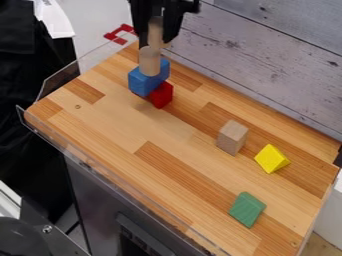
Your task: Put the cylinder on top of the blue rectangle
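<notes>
Well, the pale cylinder [149,62] stands upright on the blue block [143,83] (a red block [161,95] shows just below). Above hangs the black gripper [156,44], a tan piece [155,31] at its middle; how wide, or whether gripping, I can't tell.

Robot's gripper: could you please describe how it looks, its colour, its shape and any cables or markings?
The gripper is black, with narrow dark parts that run downward and a short black piece that juts out at the upper right in the picture. I can make out no cable or coloured marking on it.
</notes>
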